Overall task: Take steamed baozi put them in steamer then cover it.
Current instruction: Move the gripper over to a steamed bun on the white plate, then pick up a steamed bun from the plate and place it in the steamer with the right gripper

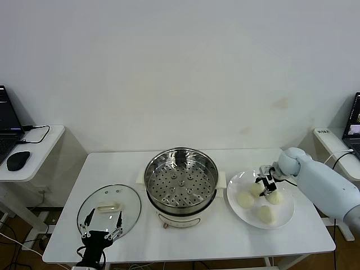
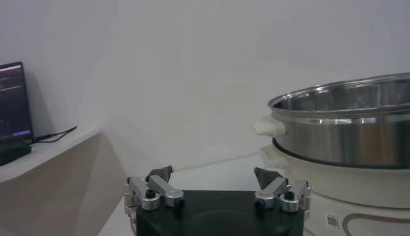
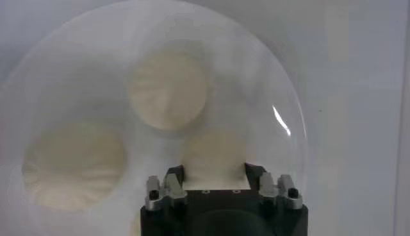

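Your left gripper (image 1: pixel 101 226) waits wide open over the glass lid (image 1: pixel 109 209). The steamer (image 1: pixel 181 179) sits in the middle. On the plate (image 1: pixel 284 216), your right gripper (image 1: pixel 264 180) hugs one steamed baozi (image 3: pixel 214 154).

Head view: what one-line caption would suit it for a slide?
Right gripper reaches among four baozi on the plate; empty steamer waits.

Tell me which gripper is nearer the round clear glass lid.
Left. The left gripper hovers at the near edge of the round clear glass lid, jaws open. The right gripper is across the table over the flat white plate of buns.
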